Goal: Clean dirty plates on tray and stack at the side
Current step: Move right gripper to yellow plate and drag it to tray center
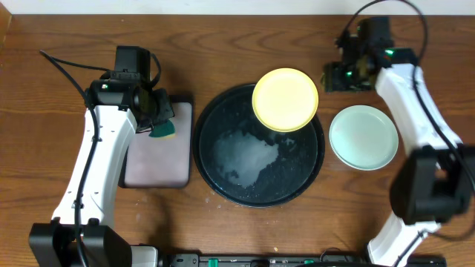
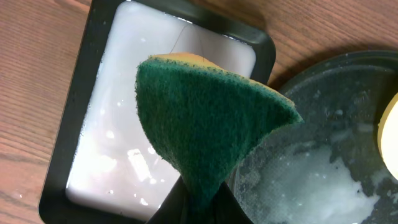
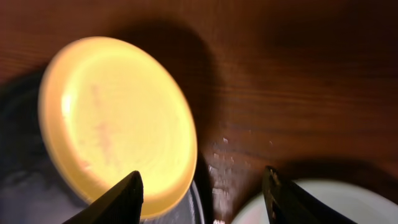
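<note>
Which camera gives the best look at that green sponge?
The left wrist view: the sponge fills the middle of the frame, green scrubbing face outward, yellow edge on top, pinched in the left claw. Overhead shows only a small green-and-yellow bit beside that claw. The right wrist view misses it entirely.

Rough green sponge (image 2: 211, 124), smooth yellow plate (image 1: 286, 99) (slightly glossy), grained wooden table (image 1: 223, 44)

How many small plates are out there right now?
2. A yellow plate lies over the upper right rim of the black tray, and a mint-green plate sits just right of the tray. Another could be hidden, stacked beneath it.
</note>
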Robot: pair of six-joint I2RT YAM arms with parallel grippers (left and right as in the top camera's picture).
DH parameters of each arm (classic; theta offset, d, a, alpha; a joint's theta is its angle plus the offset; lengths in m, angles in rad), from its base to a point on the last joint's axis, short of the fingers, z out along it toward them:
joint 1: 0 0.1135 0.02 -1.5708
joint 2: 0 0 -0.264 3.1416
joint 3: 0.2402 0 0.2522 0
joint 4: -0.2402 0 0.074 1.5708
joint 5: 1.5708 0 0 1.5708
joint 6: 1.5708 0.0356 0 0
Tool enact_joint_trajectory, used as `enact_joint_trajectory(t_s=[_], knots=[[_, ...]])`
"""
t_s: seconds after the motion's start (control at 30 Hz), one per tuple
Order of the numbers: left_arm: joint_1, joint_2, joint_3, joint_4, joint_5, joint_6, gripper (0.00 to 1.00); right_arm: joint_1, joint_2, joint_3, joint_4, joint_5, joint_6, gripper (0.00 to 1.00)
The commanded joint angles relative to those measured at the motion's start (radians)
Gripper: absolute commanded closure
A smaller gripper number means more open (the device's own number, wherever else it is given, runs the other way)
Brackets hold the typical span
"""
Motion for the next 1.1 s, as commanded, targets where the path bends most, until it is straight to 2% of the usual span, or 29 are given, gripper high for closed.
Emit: enact_joint_trajectory(t_s=[0.0, 0.23, 0.33, 0.37, 0.43, 0.6, 0.9, 1.07], knots=[[0.003, 0.001, -0.006, -0.003, -0.009, 0.01, 0.93, -0.002, 0.075, 0.027, 0.021, 0.011, -0.03, 0.42], [0.003, 0.001, -0.006, -0.002, -0.009, 0.01, 0.92, -0.002, 0.181, 0.027, 0.068, -0.084, -0.068, 0.5], [0.003, 0.001, -0.006, -0.003, -0.009, 0.01, 0.93, 0.001, 0.208, 0.027, 0.075, -0.111, -0.068, 0.62], [0.003, 0.001, -0.006, -0.004, -0.009, 0.01, 0.92, 0.003, 0.211, 0.027, 0.077, -0.113, -0.067, 0.71], [0.003, 0.001, -0.006, -0.004, -0.009, 0.01, 0.92, 0.006, 0.212, 0.027, 0.078, -0.114, -0.067, 0.81], [0.003, 0.001, -0.006, -0.004, -0.009, 0.01, 0.93, 0.019, 0.212, 0.027, 0.067, -0.114, -0.067, 0.97], [0.003, 0.001, -0.006, -0.004, -0.008, 0.01, 0.93, 0.07, 0.127, 0.027, -0.023, -0.208, -0.045, 0.99], [0.003, 0.001, -0.006, -0.004, -0.008, 0.01, 0.93, 0.114, 0.02, 0.027, -0.1, -0.199, 0.058, 0.99]])
